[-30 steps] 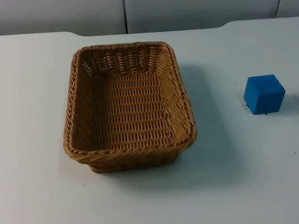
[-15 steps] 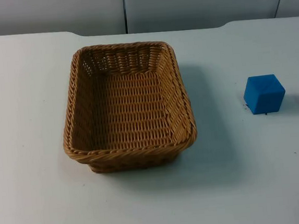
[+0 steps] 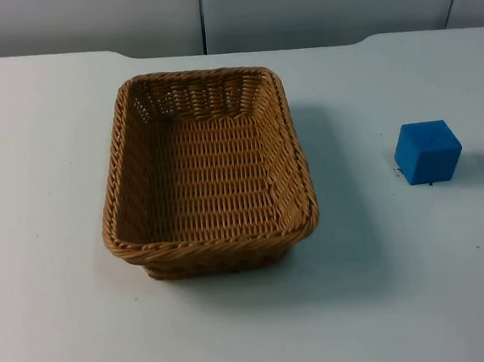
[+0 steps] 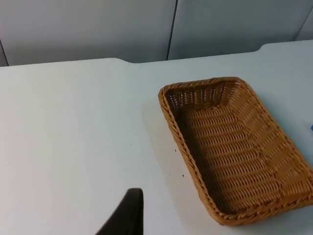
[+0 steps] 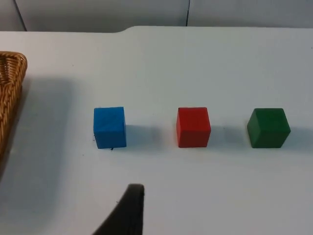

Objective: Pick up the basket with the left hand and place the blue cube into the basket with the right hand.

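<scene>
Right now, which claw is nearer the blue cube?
Right. The right claw faces the blue cube just ahead; the left claw is beside the basket, on its far side from the cube.

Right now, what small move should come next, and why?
Probably the left gripper should move toward the basket and take its rim. The basket sits on the table, empty and untouched, and the blue cube lies apart from it, beside a red cube. The right gripper waits short of the cubes.

The white table [image 3: 60, 332] bears a wicker basket [image 3: 207, 174], blue cube [image 3: 427, 151], red cube [image 5: 193, 127] and green cube [image 5: 268, 128].
</scene>
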